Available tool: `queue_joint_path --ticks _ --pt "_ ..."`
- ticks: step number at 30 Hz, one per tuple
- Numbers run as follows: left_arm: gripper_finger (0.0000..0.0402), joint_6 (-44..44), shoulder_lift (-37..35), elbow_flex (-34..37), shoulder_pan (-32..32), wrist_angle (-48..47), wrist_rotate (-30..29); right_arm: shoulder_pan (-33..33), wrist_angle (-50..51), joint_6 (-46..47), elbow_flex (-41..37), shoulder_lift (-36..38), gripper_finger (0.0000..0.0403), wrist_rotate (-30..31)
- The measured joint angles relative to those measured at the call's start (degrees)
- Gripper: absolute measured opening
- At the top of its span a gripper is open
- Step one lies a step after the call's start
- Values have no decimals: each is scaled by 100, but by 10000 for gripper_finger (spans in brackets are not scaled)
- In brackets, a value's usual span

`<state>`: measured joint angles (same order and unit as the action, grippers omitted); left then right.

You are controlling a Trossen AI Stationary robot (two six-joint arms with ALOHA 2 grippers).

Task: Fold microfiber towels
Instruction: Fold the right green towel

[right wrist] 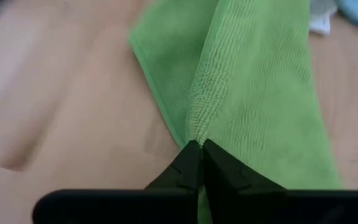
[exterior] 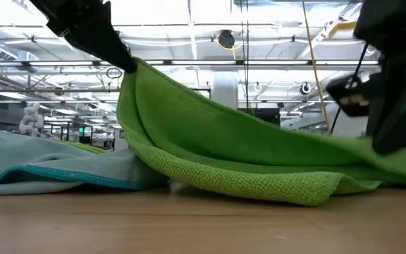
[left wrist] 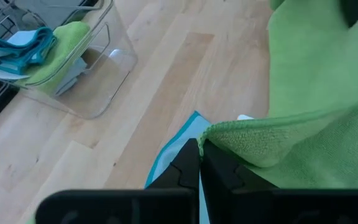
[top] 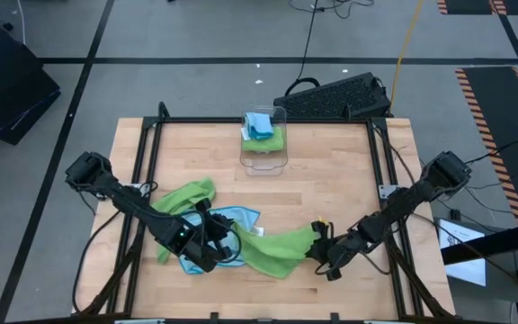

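A lime green towel (top: 277, 252) lies stretched between my two grippers near the table's front. My left gripper (top: 212, 241) is shut on its left end, and my right gripper (top: 324, 250) is shut on its right end. In the low view the towel (exterior: 245, 155) slopes down from my left gripper (exterior: 118, 60) to my right gripper (exterior: 393, 134). A light blue towel (top: 236, 220) lies flat under it. A second green towel (top: 187, 196) lies crumpled on the table behind my left arm. My left gripper pinches the green towel's hemmed edge (left wrist: 219, 132) at its left end between two fingers. That end (exterior: 131, 70) is lifted clear of the table; the cloth slopes down from it. My right gripper pinches a ridge of the green towel (right wrist: 197, 127) at its right end between two fingers, coming from the table's right. That end stays low, with the cloth around it on the table (exterior: 372, 176).
A clear plastic bin (top: 264, 144) stands at the far middle of the table, holding folded blue and green towels (left wrist: 36, 50). A black frame (top: 151, 126) runs around the wooden tabletop. Bare wood shows between the bin and the towels.
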<state>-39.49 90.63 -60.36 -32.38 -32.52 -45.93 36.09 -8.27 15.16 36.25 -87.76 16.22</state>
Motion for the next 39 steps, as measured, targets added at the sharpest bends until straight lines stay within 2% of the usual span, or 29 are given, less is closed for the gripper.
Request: queue_joint_path --ticks 9,11,17,19,23,27,30,34,37,39 --pt "10 -105 0 0 -37 58 295 9 110 131 0 1192 5 114" --pt "5 -112 7 0 -90 158 312 9 363 -19 0 1394 5 603" --pt "14 -222 7 2 -227 309 327 -25 1010 -405 -166 1695 20 3324" --pt "8 -286 9 2 -258 287 326 -53 1033 -571 -296 1721 40 3814" --pt "7 -361 11 35 -309 285 328 -72 1388 -550 -409 1730 97 4252" --pt "13 -512 13 154 -304 283 338 -78 1458 -115 -409 1808 153 4099" --pt "5 -652 13 263 -307 281 421 -78 1460 234 -407 1947 181 3038" --pt "11 -845 15 364 -306 310 448 -84 1490 1111 -407 1977 193 1450" --pt "16 -891 15 376 -306 351 450 -74 1664 1602 -407 1867 192 610" --pt "11 -840 15 376 -306 450 450 -26 1953 1815 -407 1799 187 262"
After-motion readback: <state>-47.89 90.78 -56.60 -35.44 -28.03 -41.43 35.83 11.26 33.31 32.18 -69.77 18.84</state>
